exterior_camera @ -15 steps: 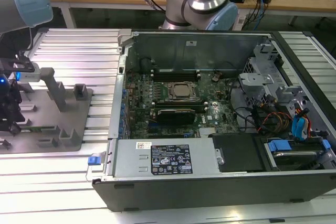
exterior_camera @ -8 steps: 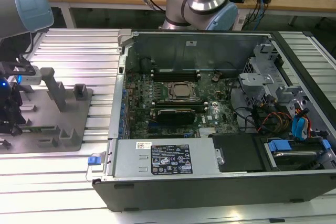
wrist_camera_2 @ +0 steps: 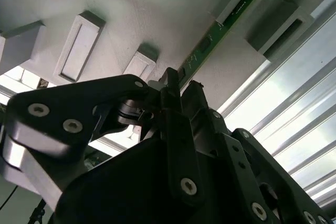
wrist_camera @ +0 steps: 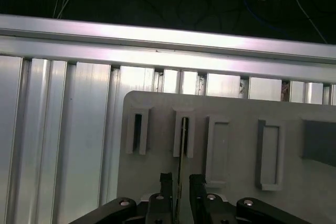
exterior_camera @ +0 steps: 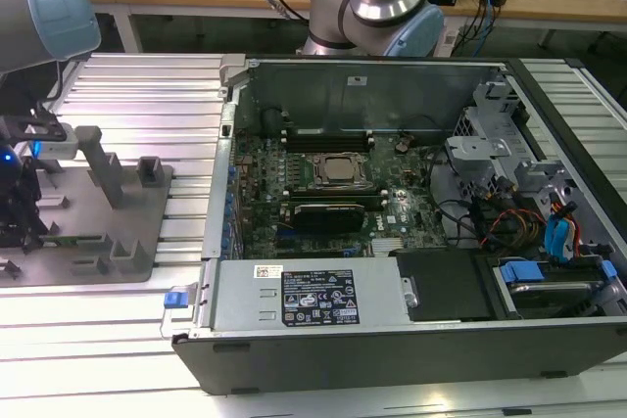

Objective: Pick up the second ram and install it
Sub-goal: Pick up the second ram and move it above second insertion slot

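The second ram (wrist_camera: 184, 135) is a thin green board standing on edge in a slot of the grey holder tray (wrist_camera: 236, 108). In the second wrist view its green strip (wrist_camera_2: 226, 24) runs along the tray (wrist_camera_2: 157, 14). My gripper (wrist_camera: 181, 179) is mostly shut, with one black finger on each side of the stick and a small gap on both sides. The second wrist view shows the same straddle, the gripper (wrist_camera_2: 182, 80) at the stick's near end. In the exterior view the gripper (exterior_camera: 20, 205) hangs over the tray (exterior_camera: 147, 242) at the far left.
An open computer case (exterior_camera: 392, 340) lies at the exterior view's right of the tray, with its motherboard (exterior_camera: 323, 178), processor socket (exterior_camera: 338, 170) and a black expansion card (exterior_camera: 338, 214). Upright grey posts (exterior_camera: 103, 163) stand on the tray. Ribbed aluminium table (exterior_camera: 147, 95) surrounds everything.
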`<action>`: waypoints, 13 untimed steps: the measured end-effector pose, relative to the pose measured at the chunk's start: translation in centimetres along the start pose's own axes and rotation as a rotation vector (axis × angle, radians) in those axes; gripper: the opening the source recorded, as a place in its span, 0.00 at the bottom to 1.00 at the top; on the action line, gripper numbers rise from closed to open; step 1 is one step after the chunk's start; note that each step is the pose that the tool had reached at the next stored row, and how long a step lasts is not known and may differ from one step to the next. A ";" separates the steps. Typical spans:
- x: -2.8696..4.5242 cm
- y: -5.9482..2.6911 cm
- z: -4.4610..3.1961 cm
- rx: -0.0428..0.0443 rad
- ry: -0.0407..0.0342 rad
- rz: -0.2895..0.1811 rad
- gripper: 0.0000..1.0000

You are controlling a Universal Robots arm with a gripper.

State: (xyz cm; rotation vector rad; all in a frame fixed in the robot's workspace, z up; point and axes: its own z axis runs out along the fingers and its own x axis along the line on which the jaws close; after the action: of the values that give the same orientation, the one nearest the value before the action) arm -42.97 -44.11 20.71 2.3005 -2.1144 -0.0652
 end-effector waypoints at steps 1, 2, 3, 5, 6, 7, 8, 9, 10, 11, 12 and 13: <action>0.00 0.00 0.00 0.0000 0.0001 0.000 0.25; 0.00 0.00 -0.05 0.0002 -0.0001 0.000 0.25; -0.01 0.00 -0.16 0.0003 -0.0001 0.003 0.25; -0.01 0.01 -0.17 0.0007 -0.0014 0.034 0.25; 0.00 0.01 -0.17 0.0007 -0.0013 0.035 0.25; 0.00 0.01 -0.17 0.0007 -0.0014 0.035 0.25; 0.00 0.01 -0.17 0.0007 -0.0014 0.035 0.24; 0.00 0.01 -0.17 0.0007 -0.0014 0.035 0.16; 0.00 0.01 -0.17 0.0007 -0.0014 0.035 0.16; 0.00 0.01 -0.17 0.0007 -0.0014 0.035 0.16; 0.00 0.01 -0.17 0.0007 -0.0015 0.035 0.15; 0.00 0.01 -0.17 0.0007 -0.0014 0.035 0.09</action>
State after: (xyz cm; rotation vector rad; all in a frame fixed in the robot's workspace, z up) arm -42.97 -44.11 20.88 2.2635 -2.1550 -0.0657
